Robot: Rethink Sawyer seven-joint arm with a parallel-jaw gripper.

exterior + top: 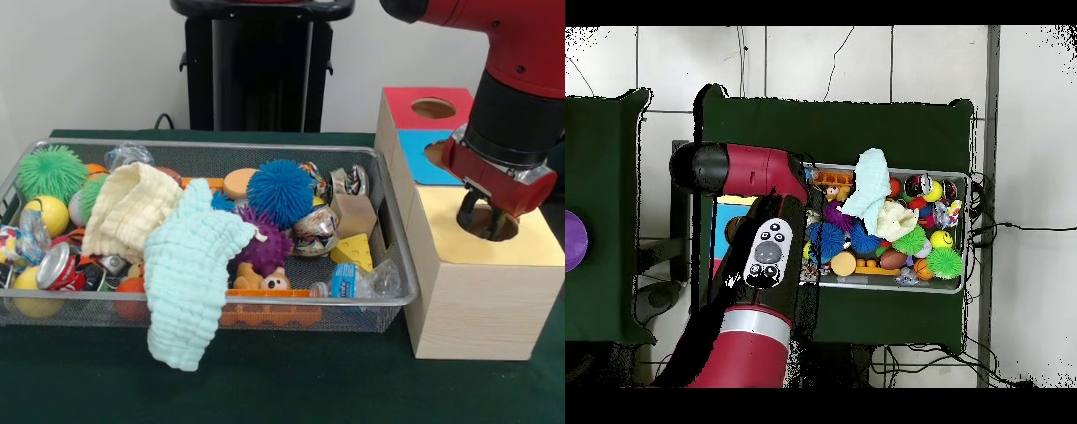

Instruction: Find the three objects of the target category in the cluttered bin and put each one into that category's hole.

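Gripper (484,215) hangs directly over the hole (491,224) in the yellow box (481,283), apparently for a drop; open or closed, cannot tell; bin (265,311) stays cluttered.

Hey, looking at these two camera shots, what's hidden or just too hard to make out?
- Gripper, front view: its tips sit at the hole of the yellow-topped box; open, shut or holding something cannot be told.
- Boxes, overhead view: the arm covers most of them.
- Bin, front view: the pale blue cloth and cream cloth hide items underneath.
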